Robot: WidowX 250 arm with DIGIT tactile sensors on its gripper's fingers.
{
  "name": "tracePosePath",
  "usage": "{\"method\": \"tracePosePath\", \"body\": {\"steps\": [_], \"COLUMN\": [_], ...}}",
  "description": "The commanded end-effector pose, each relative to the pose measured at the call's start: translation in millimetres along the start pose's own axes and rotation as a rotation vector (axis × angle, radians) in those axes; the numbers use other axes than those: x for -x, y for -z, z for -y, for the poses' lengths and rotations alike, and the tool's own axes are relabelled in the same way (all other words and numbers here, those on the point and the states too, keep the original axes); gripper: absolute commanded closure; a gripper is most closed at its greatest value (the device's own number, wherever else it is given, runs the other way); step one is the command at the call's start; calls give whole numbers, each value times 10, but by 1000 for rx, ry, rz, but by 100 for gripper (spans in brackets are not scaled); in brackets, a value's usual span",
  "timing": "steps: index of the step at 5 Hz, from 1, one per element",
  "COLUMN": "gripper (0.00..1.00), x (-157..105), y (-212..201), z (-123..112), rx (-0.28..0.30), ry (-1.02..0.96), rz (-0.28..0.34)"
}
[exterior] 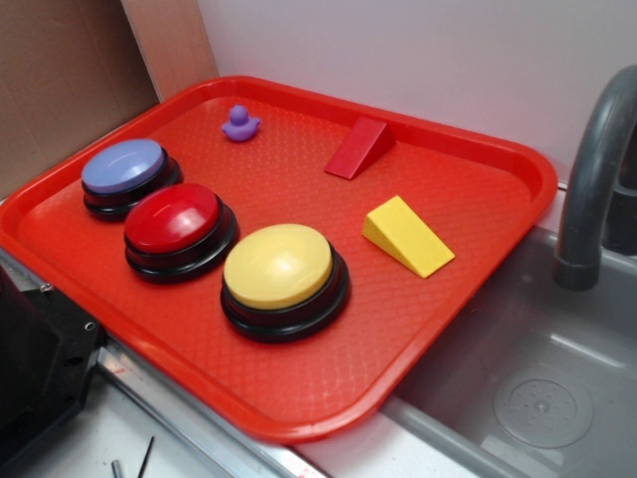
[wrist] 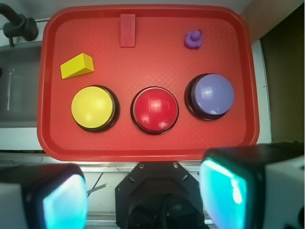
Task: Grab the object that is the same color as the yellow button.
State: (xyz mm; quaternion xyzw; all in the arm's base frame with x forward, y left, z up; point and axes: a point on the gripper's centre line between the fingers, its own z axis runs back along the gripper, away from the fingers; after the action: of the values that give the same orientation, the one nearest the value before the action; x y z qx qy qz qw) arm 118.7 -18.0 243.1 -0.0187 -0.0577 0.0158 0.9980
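Observation:
The yellow wedge [exterior: 408, 235] lies on the red tray [exterior: 478, 169], to the right of the yellow button [exterior: 280, 267]. In the wrist view the wedge [wrist: 76, 66] is at the upper left, just above the yellow button [wrist: 92, 107]. My gripper [wrist: 145, 195] hangs high above the robot base, off the tray's near edge. Its two fingers are wide apart with teal pads [wrist: 221, 188] and nothing between them. The gripper does not show in the exterior view.
On the tray [wrist: 143, 148] there are also a red button [wrist: 154, 109], a lavender button [wrist: 211, 94], a red wedge [wrist: 127, 30] and a purple duck [wrist: 193, 39]. A grey sink [exterior: 537, 388] with a faucet [exterior: 592, 189] lies to the right. The black robot base [wrist: 159, 195] is below me.

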Motion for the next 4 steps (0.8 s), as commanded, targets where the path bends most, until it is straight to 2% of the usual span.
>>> {"method": "tracePosePath", "body": {"steps": [1,3,4], "gripper": [0,0,0], "x": [0,-228,-371], "y": [0,164,282], "z": [0,75,203], "rx": [0,-34,-49], "ry": [0,-404,-543], "rz": [0,-24,-28]}}
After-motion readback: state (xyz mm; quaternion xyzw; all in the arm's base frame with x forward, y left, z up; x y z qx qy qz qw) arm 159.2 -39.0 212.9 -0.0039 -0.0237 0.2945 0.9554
